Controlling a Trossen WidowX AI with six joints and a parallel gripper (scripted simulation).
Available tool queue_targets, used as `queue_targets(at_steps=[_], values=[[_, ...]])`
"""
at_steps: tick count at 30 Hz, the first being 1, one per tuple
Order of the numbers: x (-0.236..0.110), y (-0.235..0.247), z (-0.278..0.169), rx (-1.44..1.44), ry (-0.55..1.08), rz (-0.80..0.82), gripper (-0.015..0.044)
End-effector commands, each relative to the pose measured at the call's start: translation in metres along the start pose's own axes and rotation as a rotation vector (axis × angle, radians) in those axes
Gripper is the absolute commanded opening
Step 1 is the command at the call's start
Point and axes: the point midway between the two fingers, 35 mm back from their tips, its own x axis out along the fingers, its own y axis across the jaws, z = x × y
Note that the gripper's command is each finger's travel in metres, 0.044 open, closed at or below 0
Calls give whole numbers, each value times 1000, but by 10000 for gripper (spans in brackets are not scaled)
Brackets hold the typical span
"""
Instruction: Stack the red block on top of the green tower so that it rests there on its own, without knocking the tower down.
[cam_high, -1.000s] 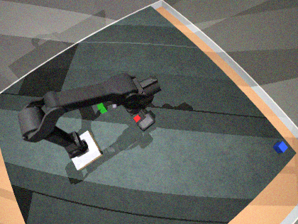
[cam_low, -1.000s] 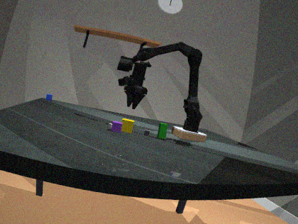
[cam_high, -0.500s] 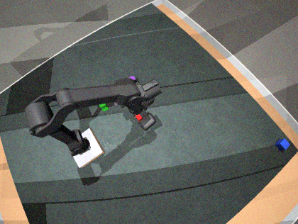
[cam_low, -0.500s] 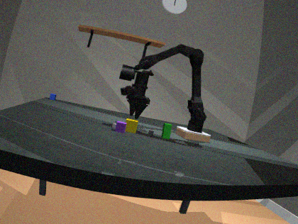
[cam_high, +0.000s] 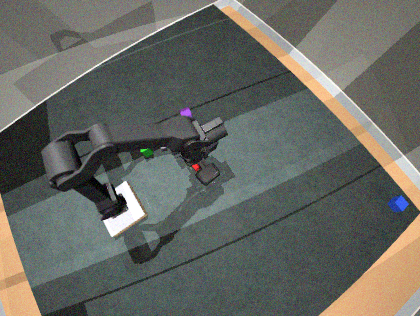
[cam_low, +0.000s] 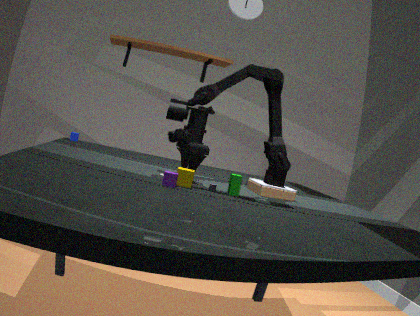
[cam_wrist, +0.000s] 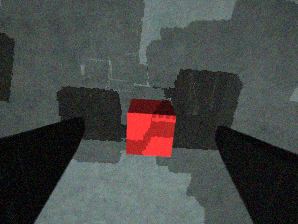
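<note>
The red block (cam_high: 196, 167) (cam_wrist: 150, 134) rests on the dark table top. In the wrist view it is midway between the fingertips, with a gap on both sides; it is hidden in the exterior view. My gripper (cam_wrist: 150, 128) is open and empty, pointing down above the red block. Its tips are hidden by the arm in the top view and partly by the yellow block in the exterior view. The green tower (cam_high: 146, 152) (cam_low: 235, 185) stands upright between the gripper and the arm's base, partly covered by the arm in the top view.
A yellow block (cam_low: 186, 177) and a purple block (cam_high: 186, 113) (cam_low: 170, 179) stand close together near the gripper. A small dark block (cam_low: 213, 187) lies between the yellow block and the tower. A blue block (cam_high: 398, 204) (cam_low: 74, 136) is far off by the table edge.
</note>
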Motion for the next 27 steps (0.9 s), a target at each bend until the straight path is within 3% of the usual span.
queue_targets(at_steps=[1,20,27], values=[[8,1,-1,1,2,3,440],[13,0,-1,1,2,3,440],[13,0,-1,1,2,3,256]])
